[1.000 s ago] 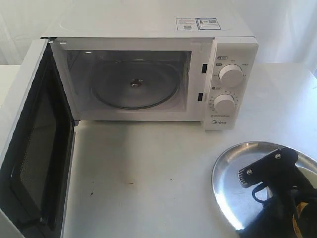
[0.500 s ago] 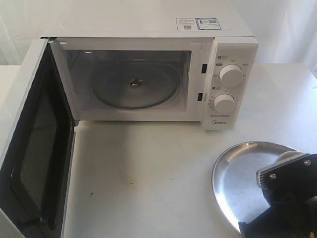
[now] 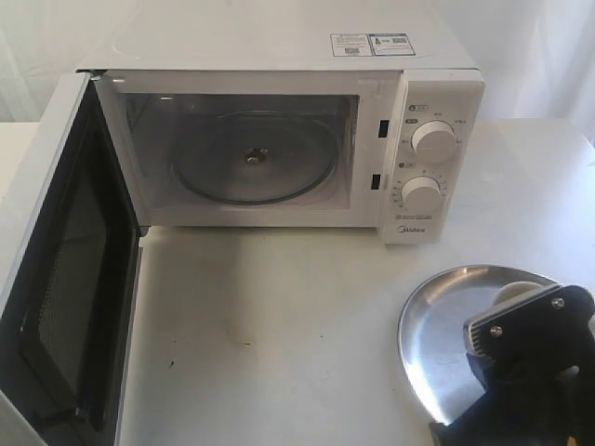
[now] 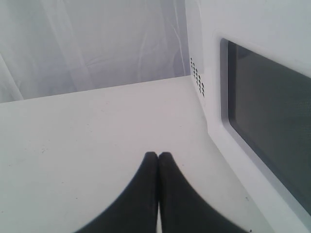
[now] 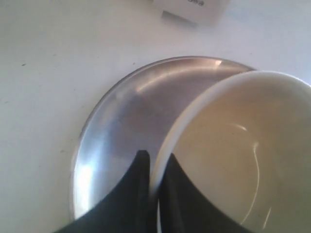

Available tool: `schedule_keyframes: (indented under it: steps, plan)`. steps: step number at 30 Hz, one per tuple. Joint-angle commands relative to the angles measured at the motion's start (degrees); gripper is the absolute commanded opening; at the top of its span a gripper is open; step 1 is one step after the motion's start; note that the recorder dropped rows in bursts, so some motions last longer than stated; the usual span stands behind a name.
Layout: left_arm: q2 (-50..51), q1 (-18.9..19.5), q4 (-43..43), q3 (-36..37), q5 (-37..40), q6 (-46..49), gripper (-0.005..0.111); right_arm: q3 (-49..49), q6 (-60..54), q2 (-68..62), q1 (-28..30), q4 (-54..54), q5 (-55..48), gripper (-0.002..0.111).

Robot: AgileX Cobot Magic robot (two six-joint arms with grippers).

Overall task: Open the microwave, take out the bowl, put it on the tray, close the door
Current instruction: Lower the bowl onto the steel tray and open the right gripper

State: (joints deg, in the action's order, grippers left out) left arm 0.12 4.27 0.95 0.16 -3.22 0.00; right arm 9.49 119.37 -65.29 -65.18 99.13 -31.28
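One microwave point(image 3: 279, 42): we count a single white box standing on the pale surface point(image 3: 279, 325), its cavity open towards us.
One door point(image 3: 51, 269): swung wide at the left of the exterior view. The left wrist view shows its white outer face and dark window point(image 4: 272, 111).
Two dials point(image 3: 433, 141): round and white, one above the other on the panel right of the cavity.
One glass turntable point(image 3: 253, 158): round and clear, lying on the cavity floor.
One tray point(image 3: 442, 344): shiny silver, round and shallow with a raised rim. It lies on the surface in front of the microwave's right end, apart from it.
One bowl point(image 5: 233, 155): cream, with a smooth plain rim and a pale glossy inside. It sits over one side of the tray. In the exterior view we see only a pale sliver of it behind the right arm. We cannot tell whether it rests on the tray or hangs just above it.
Two grippers: the left gripper point(image 4: 158, 158) has its jaws pressed together, above the surface beside the door's outer face. The right gripper point(image 5: 154, 162) has its jaws clamped on the bowl's rim, one inside and one outside.
Change: against half a second ago, the right gripper sits higher and further left over the tray in the exterior view, and the bowl's pale sliver has shifted left with it. The microwave, door and tray lie as they did.
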Motion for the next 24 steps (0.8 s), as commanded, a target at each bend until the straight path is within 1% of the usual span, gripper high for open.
schedule_keyframes:
  steps: [1, 9, 15, 23, 24]
  plan:
    - [-0.12, -0.07, -0.45, -0.16, -0.3, 0.0, 0.0, 0.05, 0.52, -1.92, -0.08, 0.82, 0.9, 0.0]
    - [-0.12, -0.07, -0.45, -0.16, -0.3, 0.0, 0.0, -0.19, 0.77, -11.42, 0.18, -0.99, -8.59, 0.0]
    - [-0.12, -0.07, -0.45, -0.16, -0.3, 0.0, 0.0, 0.42, 0.77, -14.59, 0.18, -0.81, -8.43, 0.0]
    - [-0.12, -0.07, -0.45, -0.16, -0.3, 0.0, 0.0, 1.6, 0.77, -14.74, 0.18, -0.39, -9.39, 0.0]
    - [-0.12, -0.07, -0.45, -0.16, -0.3, 0.0, 0.0, 1.69, 0.77, -14.74, 0.18, -0.3, -9.26, 0.003]
